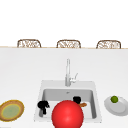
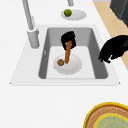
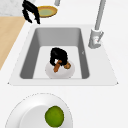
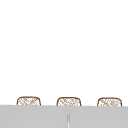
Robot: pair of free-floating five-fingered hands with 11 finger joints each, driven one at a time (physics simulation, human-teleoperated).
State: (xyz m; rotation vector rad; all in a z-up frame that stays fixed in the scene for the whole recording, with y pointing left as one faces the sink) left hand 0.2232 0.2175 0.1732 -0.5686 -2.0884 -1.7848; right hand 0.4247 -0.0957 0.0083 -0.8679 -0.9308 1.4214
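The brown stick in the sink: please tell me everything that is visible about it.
The brown stick is a slim, straight, orange-brown rod that looks like wood. It stands tilted over the white plate in the sink basin. The right hand curls round its upper end. A small round brown thing sits at its lower end.

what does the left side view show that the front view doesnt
Left side view alone: the white plate lying in the sink basin, a small round brown item on it, and the full length of the brown stick that the right hand grips, standing on the plate.

Front view alone: a big red ball covering the basin's near part, and three wicker chair backs behind the counter.

Both: the faucet, the left hand curled by the sink's near edge, the yellow-rimmed plate and the white plate with a lime.
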